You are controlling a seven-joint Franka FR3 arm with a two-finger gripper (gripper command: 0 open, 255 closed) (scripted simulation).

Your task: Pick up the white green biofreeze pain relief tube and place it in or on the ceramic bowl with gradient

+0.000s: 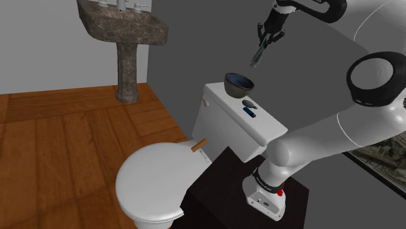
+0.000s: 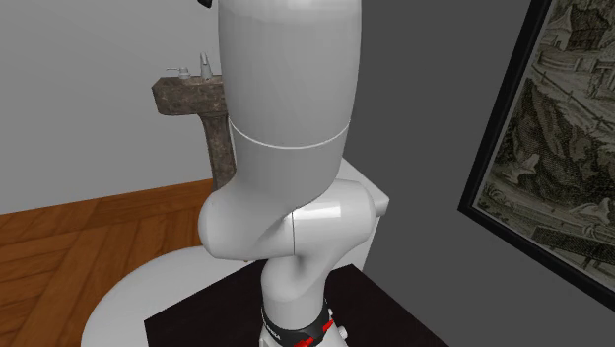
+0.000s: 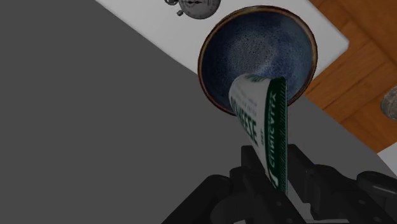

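Clasping the tube (image 3: 259, 118) narrowly between them, the fingers (image 3: 302, 168) hang tilted over the bowl (image 1: 239, 82) at the far end of the tank (image 1: 257, 130), arm (image 1: 325, 140) raised high.

A: How is the arm posed?
B: The white arm (image 1: 338, 133) rises from its base and bends. Its wrist (image 1: 281, 14) hangs from the shoulder view's top edge.
A: And the gripper?
B: The black gripper (image 1: 263, 45) points downward, its fingers (image 3: 252, 160) clasping a tube (image 3: 262, 121).
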